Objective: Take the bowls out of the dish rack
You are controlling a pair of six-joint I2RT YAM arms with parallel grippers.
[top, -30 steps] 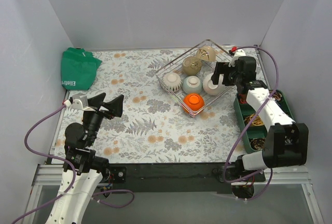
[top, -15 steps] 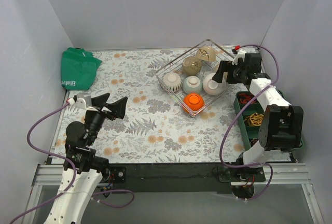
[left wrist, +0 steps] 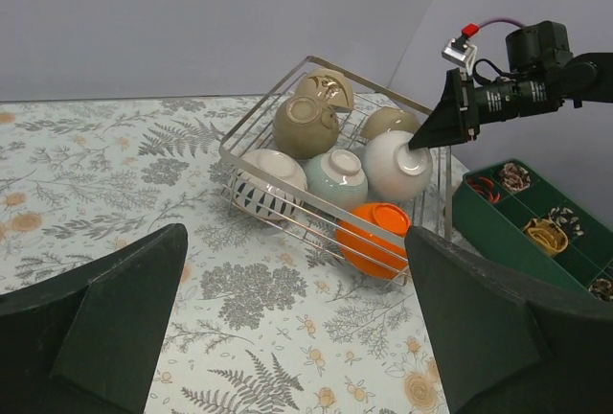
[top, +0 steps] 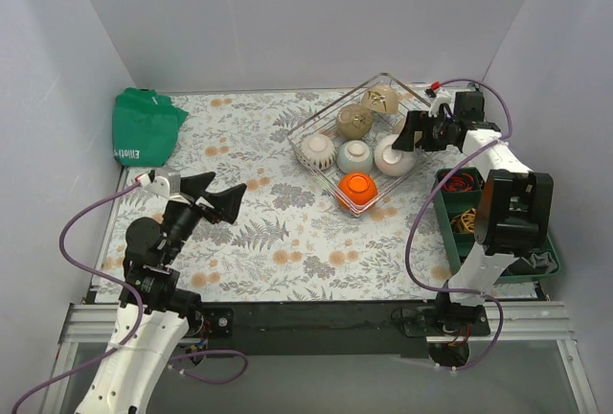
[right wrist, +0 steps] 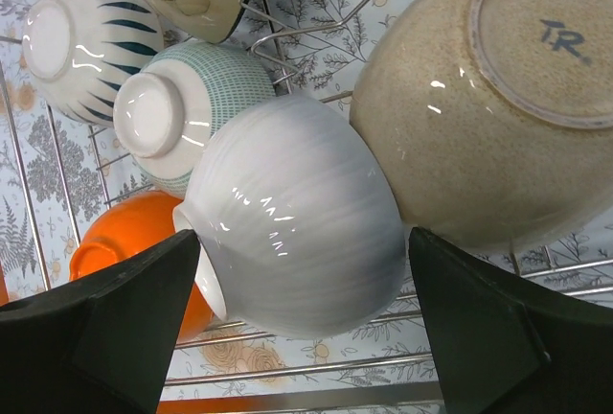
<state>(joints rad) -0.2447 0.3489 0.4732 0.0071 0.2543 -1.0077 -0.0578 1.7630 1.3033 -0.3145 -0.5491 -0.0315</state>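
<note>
The wire dish rack [top: 335,104] stands at the back right and holds several bowls, most lying tilted or base up. In the top view I see a blue-striped white bowl [top: 318,151], a mint bowl [top: 354,154], a ribbed white bowl [top: 389,156], an orange bowl [top: 358,185], a beige bowl [top: 354,122] and a cream patterned bowl [top: 380,100]. My right gripper [top: 407,138] is open at the rack's right side. In the right wrist view its fingers straddle the ribbed white bowl [right wrist: 297,213], with a speckled beige bowl [right wrist: 479,98] beside it. My left gripper [top: 213,194] is open and empty over the mat, facing the rack [left wrist: 259,107].
A dark green compartment tray [top: 448,211] of trinkets sits right of the rack, partly under the right arm. A green bag [top: 144,126] lies at the back left. White walls close in the floral mat [top: 287,241] on three sides.
My right gripper has moved in closer to the ribbed white bowl as its arm swung towards the right wall. My left gripper has moved slightly right and nearer.
</note>
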